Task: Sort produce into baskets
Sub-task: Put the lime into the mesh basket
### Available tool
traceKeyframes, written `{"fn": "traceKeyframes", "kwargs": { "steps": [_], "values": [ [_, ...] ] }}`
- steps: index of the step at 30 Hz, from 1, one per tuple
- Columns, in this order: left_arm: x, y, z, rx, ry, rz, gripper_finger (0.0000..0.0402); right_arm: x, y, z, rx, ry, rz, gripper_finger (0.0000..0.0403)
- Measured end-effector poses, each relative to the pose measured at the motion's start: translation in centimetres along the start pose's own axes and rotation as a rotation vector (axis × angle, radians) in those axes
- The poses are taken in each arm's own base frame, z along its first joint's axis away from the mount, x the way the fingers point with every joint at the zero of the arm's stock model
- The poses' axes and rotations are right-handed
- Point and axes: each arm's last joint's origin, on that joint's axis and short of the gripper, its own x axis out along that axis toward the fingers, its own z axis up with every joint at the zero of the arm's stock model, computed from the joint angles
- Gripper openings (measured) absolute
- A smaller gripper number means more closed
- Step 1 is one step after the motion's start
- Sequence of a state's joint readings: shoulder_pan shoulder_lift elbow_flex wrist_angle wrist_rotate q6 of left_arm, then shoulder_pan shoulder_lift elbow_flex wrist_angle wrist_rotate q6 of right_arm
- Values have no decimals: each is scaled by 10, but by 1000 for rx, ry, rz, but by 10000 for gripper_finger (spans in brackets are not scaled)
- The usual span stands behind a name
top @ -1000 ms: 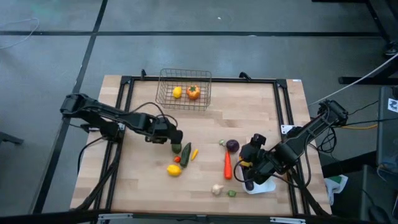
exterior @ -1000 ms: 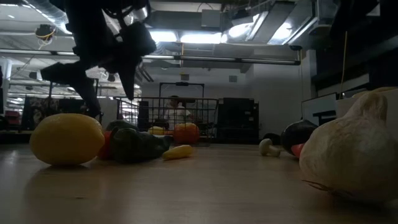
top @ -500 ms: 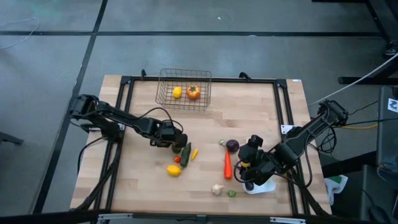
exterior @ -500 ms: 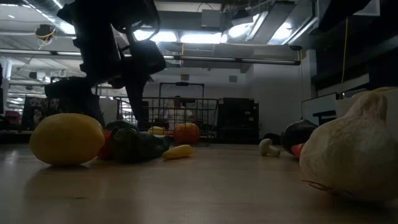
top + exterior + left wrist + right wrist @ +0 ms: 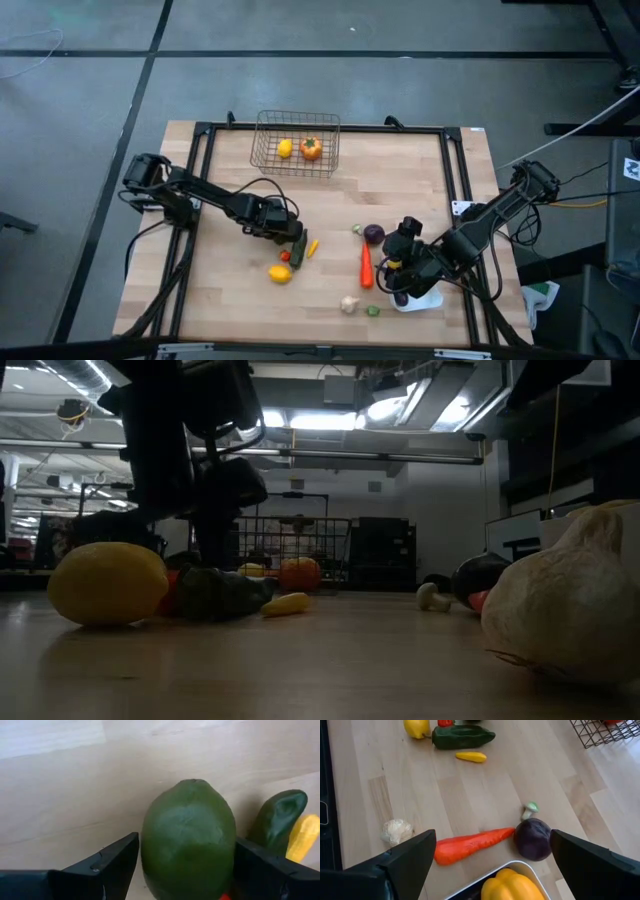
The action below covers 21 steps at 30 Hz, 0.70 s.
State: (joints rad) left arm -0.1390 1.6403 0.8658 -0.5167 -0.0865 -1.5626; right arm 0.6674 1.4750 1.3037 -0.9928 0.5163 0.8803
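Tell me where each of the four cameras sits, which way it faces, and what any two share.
High: overhead, straight down on the table, both arms.
Low: table height, level into the room; lemon close, an arm above.
Left wrist: past the open left claw straddling a green fruit.
Right wrist: past the open right claw toward carrot, white tray.
Shared: wire basket in high, low.

No writing, label, brand or number can be read in any of the views. The small white tag point(image 5: 461, 208) at the desk's point(image 5: 400, 170) right edge is too small to make out.
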Motion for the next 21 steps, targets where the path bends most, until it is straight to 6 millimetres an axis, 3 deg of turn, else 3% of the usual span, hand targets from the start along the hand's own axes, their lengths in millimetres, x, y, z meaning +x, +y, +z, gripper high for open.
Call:
{"fn": "traceKeyframes", "kwargs": {
  "steps": [10,21],
  "values": [
    [1,0,1,110,-10,4,205,0,0,0,-1,1,-1,388],
    [-18,-1,9,181,-29,-66,216,0,0,0,-1,1,-1,388]
  ]
}}
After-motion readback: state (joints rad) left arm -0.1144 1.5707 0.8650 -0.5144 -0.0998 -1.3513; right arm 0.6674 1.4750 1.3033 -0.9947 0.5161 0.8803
